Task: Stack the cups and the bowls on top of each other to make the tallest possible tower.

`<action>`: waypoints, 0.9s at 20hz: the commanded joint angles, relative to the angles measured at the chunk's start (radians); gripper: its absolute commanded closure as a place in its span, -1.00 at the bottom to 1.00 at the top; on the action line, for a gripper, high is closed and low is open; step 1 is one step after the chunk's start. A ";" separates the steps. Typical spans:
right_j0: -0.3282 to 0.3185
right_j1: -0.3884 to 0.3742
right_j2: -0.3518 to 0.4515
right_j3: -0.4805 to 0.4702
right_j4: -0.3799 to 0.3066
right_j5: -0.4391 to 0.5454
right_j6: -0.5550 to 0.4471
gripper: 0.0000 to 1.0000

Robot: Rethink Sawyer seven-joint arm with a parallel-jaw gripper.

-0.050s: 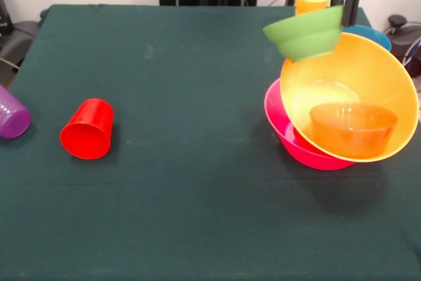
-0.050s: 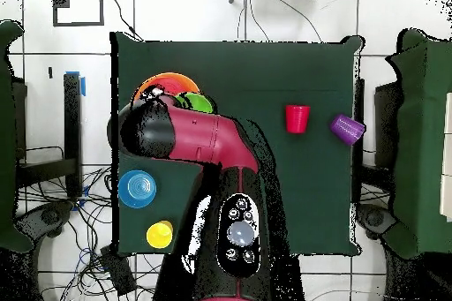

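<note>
Even, bright light; soft shadows under the bowls [image 1: 342, 106]; glossy plastic glints.

Green bowl [image 1: 308, 32] aloft over tilted tower [image 1: 348, 97]

The arm [image 2: 190, 134] is covering most of the tower [image 2: 163, 86] overhead; the frame edge is cutting off the purple cup [image 1: 12, 115].

Bowls [image 1: 355, 97] glossy translucent plastic (cups [image 1: 87, 129] too); table [image 1: 184, 195] matt green cloth.
</note>
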 commanded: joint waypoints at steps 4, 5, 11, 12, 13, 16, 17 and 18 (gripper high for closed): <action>0.076 0.056 -0.055 -0.072 0.060 0.033 0.238 1.00; 0.082 0.052 -0.062 -0.075 0.064 0.045 0.238 1.00; 0.111 0.061 -0.089 -0.087 0.099 0.052 0.234 1.00; 0.113 0.061 -0.089 -0.089 0.105 0.055 0.230 1.00; 0.118 0.062 -0.095 -0.095 0.110 0.061 0.229 1.00; 0.129 0.059 -0.092 -0.100 0.134 0.068 0.227 1.00; 0.130 0.057 -0.090 -0.101 0.142 0.072 0.224 1.00; 0.129 0.054 -0.086 -0.100 0.149 0.074 0.219 1.00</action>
